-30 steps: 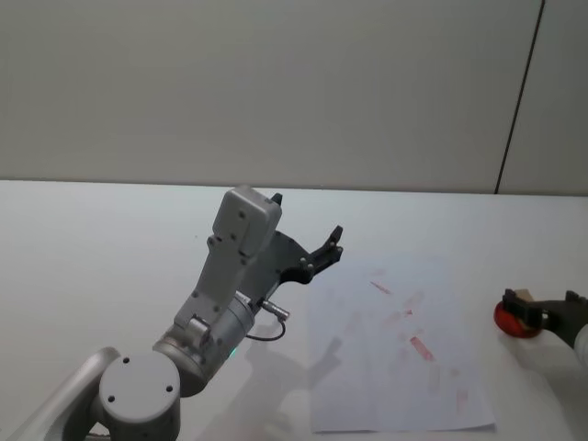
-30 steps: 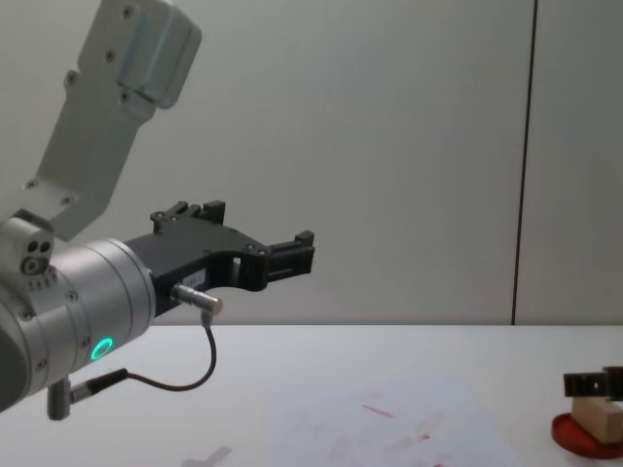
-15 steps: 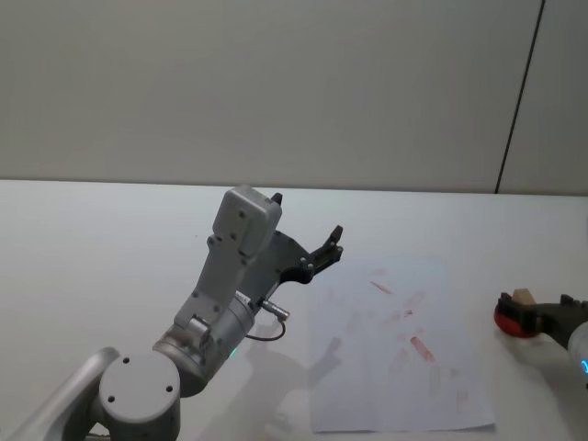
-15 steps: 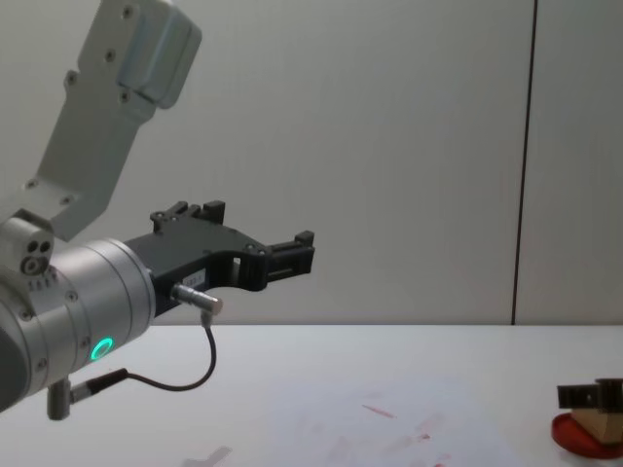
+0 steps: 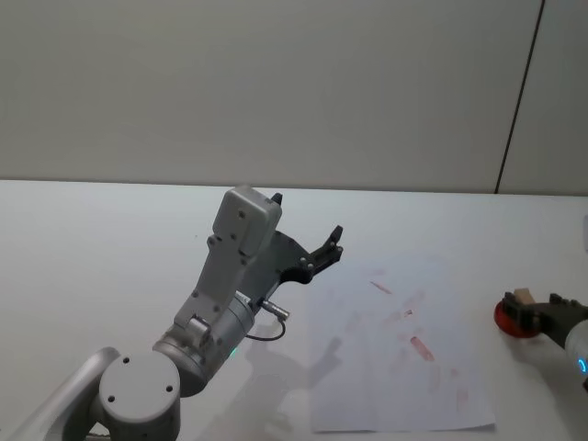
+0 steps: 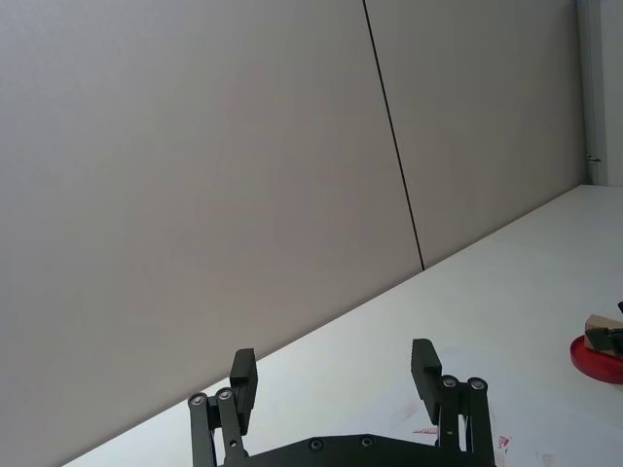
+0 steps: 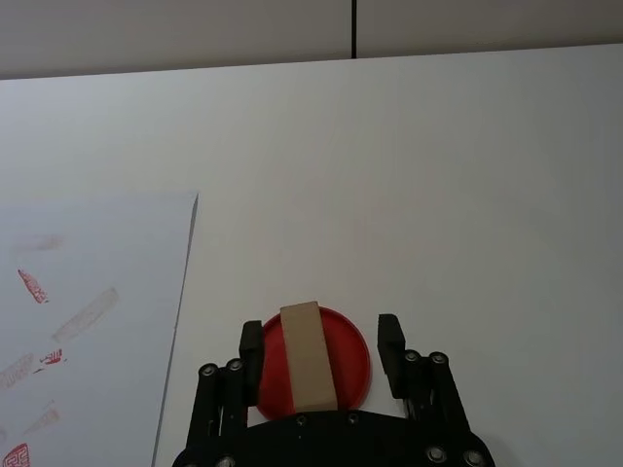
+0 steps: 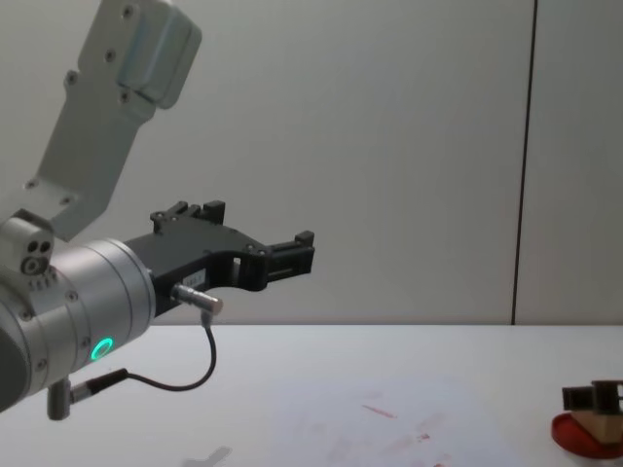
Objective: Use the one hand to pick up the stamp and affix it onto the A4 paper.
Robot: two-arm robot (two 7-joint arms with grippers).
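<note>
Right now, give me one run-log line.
right gripper open, straddling stamp on ink pad | left gripper open, raised | A4 paper flat

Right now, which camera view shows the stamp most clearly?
The right wrist view: the stamp lies in full on the red ink pad, inside the open right end effector. The head, chest and left wrist views show it small and partly hidden behind that end effector. The left end effector hangs raised, open.
</note>
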